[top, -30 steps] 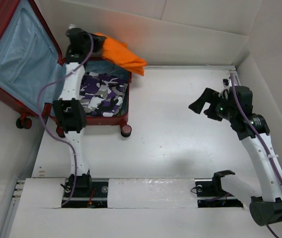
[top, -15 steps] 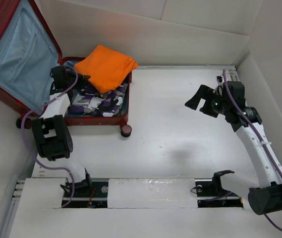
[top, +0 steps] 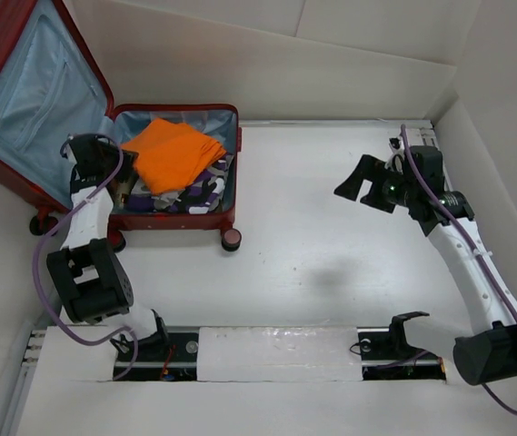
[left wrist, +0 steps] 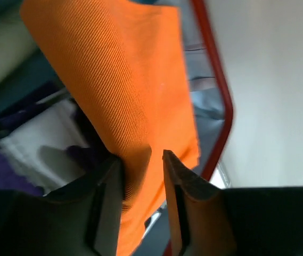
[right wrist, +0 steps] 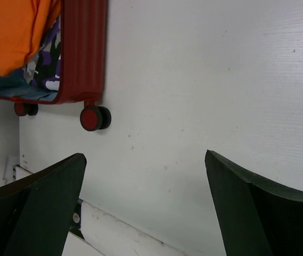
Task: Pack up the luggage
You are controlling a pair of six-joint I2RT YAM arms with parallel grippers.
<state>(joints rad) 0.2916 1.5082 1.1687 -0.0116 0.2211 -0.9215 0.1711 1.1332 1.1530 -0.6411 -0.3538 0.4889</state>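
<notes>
The luggage point(top: 22, 100) is a red suitcase lying open at the far left, its lid with blue lining leaning up. A folded orange cloth point(top: 169, 154) rests in its base on a purple camouflage garment point(top: 199, 191). My left gripper point(top: 124, 168) is at the cloth's left edge inside the case. In the left wrist view the orange cloth point(left wrist: 119, 69) runs between the slightly parted jaws of the left gripper point(left wrist: 143, 157), resting against one finger only. My right gripper point(top: 356, 186) hovers wide open over the table at the right, with only bare table between its jaws point(right wrist: 146, 160).
White walls enclose the table on the far side and the right. The suitcase's red rim point(right wrist: 82, 53) and a dark wheel point(right wrist: 92, 118) show at the top left of the right wrist view. The arm bases sit on a white rail point(top: 276, 350) at the near edge.
The left arm has swung back and down, bringing the orange cloth from above the case's far edge onto the camouflage garment. Its jaws have parted. The right gripper drifted slightly left.
</notes>
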